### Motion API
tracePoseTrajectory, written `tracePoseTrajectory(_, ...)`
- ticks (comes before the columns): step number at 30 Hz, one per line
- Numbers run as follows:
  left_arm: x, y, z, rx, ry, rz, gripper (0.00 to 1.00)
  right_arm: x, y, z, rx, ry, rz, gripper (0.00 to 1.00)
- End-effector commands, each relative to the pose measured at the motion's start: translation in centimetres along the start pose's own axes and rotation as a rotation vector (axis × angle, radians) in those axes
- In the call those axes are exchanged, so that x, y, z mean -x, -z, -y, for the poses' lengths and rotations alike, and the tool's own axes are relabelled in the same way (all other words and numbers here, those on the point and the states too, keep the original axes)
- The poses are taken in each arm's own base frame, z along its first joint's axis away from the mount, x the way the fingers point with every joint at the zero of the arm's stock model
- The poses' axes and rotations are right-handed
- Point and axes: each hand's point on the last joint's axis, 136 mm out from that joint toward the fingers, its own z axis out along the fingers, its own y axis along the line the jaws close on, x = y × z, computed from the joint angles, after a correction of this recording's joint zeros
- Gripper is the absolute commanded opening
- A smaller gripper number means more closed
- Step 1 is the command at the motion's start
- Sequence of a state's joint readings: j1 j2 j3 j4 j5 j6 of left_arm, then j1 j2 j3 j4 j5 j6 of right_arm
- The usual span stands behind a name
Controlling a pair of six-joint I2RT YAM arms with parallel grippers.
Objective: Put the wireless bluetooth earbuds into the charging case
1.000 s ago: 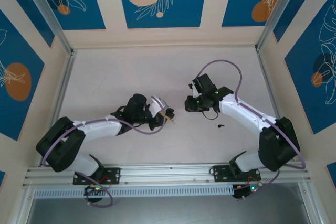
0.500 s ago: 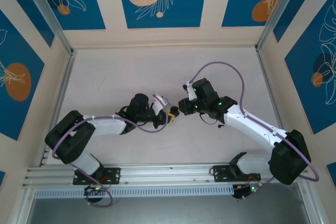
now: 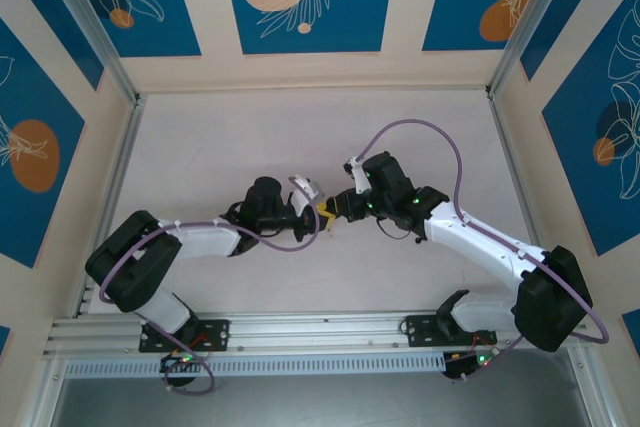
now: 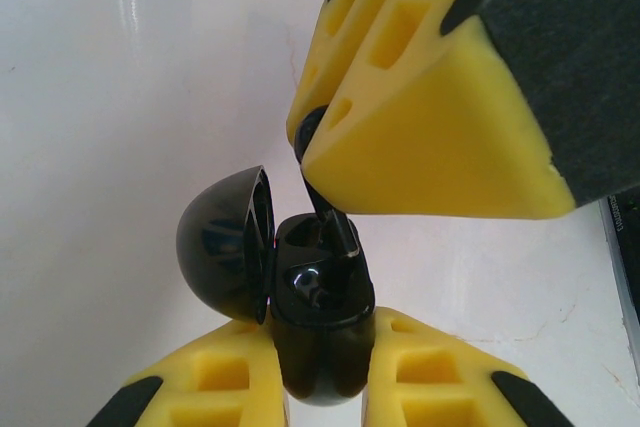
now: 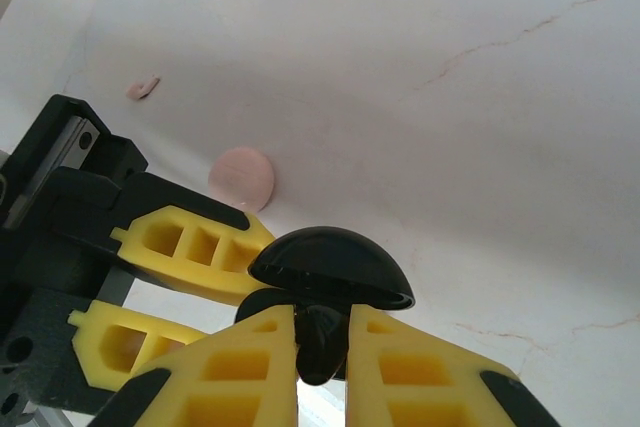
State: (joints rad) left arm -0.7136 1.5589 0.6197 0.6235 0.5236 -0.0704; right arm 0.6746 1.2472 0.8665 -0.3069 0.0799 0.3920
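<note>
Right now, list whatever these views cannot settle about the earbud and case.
- Left wrist: earbud head, under the right gripper; charging case base, inside the left gripper.
- Right wrist: the case's wells, behind its lid.
- Top external: earbud and case, too small between both grippers.

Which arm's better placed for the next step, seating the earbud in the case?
Right. The right pincer is shut on an earbud at the open charging case mouth; the left pincer is shut on that case, bracing it.
</note>
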Motion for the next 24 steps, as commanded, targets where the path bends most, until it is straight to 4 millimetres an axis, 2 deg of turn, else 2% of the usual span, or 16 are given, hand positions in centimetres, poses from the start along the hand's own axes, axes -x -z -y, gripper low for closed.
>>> tracePoseTrajectory(1, 2.2, 0.5, 0.9, -0.02, -0.041, 0.069, 0.17, -0.4, -0.1, -0.1, -0.008, 0.013, -0.006, 0.15)
tracePoseTrajectory(10, 3.2, 1.0, 1.2, -0.016, -0.055, 0.096, 0.17, -0.7, 0.1, 1.3, -0.102, 0.012, 0.003, 0.14)
tracePoseTrajectory(24, 4.2, 1.5, 1.4, -0.007, -0.072, 0.118, 0.17, -1.2, 0.5, 0.7, -0.092, 0.053, 0.001, 0.14)
